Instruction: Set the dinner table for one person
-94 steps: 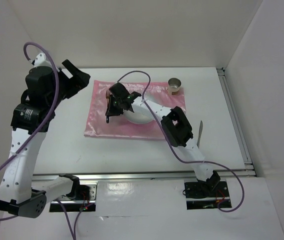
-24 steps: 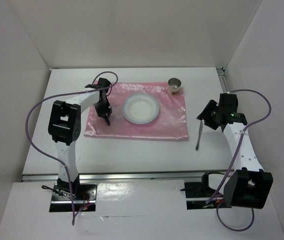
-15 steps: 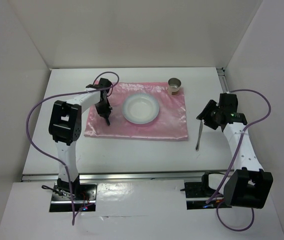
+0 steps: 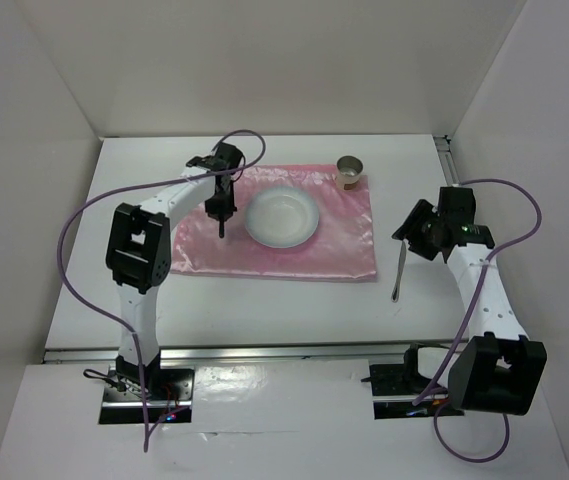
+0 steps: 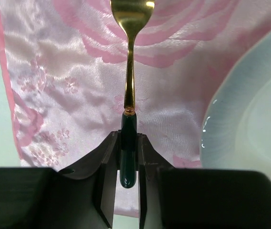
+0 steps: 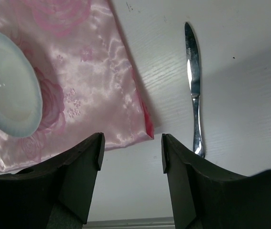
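Jaws of left gripper point(image 5: 128, 143) clamp a gold utensil point(image 5: 130, 71) over the pink cloth point(image 5: 68, 71), 9 o'clock of the plate point(image 5: 249, 119); right gripper point(image 6: 131, 148) jaws gape above the white desk point(image 6: 249, 47) beside the knife point(image 6: 193, 86).

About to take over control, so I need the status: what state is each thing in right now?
pink cloth: spread flat on the dinner table.
plate: empty, on the cloth.
fork: gripped by its dark handle, over the cloth left of the plate.
left gripper: shut on the fork.
right gripper: open, empty.
cup: upright, at the cloth's far right corner.
knife: flat on the table, right of the cloth, not held.
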Available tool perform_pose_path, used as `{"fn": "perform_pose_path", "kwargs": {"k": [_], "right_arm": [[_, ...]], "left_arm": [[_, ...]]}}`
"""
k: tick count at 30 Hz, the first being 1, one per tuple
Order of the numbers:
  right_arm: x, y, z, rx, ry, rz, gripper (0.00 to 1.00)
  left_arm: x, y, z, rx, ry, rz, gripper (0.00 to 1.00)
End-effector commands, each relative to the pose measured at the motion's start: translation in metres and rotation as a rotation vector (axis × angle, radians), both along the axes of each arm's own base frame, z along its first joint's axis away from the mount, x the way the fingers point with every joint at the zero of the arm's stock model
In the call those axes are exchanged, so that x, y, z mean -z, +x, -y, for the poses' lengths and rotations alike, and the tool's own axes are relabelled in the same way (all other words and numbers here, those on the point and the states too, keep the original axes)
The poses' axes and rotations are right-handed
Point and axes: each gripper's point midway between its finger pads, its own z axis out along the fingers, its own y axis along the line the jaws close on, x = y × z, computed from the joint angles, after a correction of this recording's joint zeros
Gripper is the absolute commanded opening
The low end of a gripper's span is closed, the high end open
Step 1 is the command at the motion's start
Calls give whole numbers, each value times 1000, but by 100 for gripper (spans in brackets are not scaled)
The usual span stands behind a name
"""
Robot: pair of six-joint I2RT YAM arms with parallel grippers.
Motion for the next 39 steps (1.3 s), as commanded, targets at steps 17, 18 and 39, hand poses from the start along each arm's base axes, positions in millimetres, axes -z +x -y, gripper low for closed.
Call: {"fn": "perform_pose_path", "kwargs": {"k": [17, 18, 39], "right_arm": [[29, -13, 16, 63, -58, -105, 65], [32, -15, 16, 62, -57, -114, 65], [82, -24, 13, 48, -23, -332, 65]], "left_arm": [[35, -1, -10, 125, 130, -137, 4], [35, -1, -10, 113, 126, -135, 11], [-81, 17, -11, 67, 91, 106, 68]]}}
